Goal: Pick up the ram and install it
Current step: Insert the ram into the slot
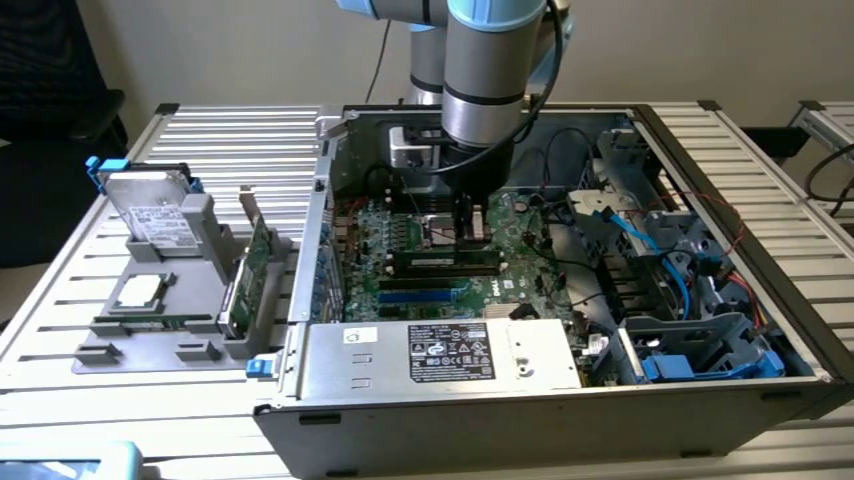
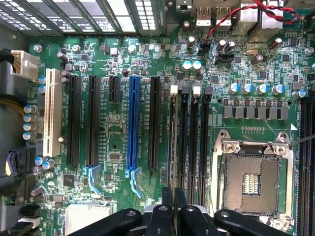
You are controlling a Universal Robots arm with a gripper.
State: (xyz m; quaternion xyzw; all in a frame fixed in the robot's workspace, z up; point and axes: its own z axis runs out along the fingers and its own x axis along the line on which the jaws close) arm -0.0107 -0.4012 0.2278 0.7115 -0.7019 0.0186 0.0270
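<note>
green ram (image 1: 154, 322) sits on the tray (image 1: 147, 347), long axis left-to-right in your exterior view; gripper (image 1: 467, 240) clenched on another ram stick at a motherboard (image 1: 523, 238) slot.

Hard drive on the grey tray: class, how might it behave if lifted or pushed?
The hard drive looks like a rigid metal box, so probably stiff and heavy for its size. Its smooth casing may slip. Leaning, it might tip if pushed.

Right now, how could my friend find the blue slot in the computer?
Look inside the open grey metal computer case at the green circuit board. Among its long parallel slots lies one long blue plastic slot; its neighbours are black or white.
</note>
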